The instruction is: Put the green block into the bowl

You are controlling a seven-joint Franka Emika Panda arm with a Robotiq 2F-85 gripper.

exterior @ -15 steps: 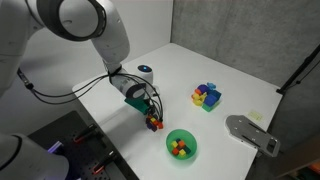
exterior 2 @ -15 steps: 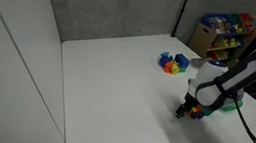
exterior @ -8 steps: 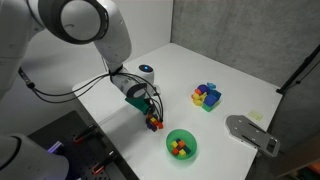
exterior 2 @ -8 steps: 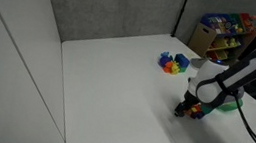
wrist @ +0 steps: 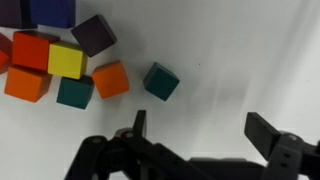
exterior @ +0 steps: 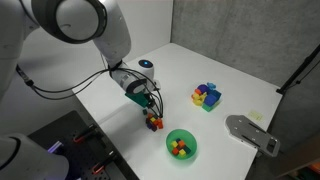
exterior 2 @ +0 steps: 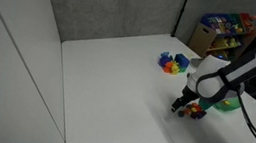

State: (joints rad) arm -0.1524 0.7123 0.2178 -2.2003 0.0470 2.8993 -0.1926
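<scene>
A cluster of tiny toy blocks (exterior: 153,123) lies on the white table, also seen in an exterior view (exterior 2: 195,109). In the wrist view it holds orange, yellow and purple blocks and two dark green blocks, one apart on the right (wrist: 161,81) and one in the cluster (wrist: 75,92). My gripper (wrist: 200,135) is open and empty just above and beside them, and shows in both exterior views (exterior: 149,106) (exterior 2: 183,103). The bright-green bowl (exterior: 170,140) stands close by with a few blocks inside. My arm partly hides the bowl (exterior 2: 228,105).
A second pile of coloured blocks (exterior: 207,96) (exterior 2: 174,63) lies farther back on the table. A grey device (exterior: 250,133) sits at the table's edge near the bowl. A shelf of coloured items (exterior 2: 225,30) stands behind the table.
My gripper has risen slightly from the block cluster, still open. The blocks and bowl have not moved.
</scene>
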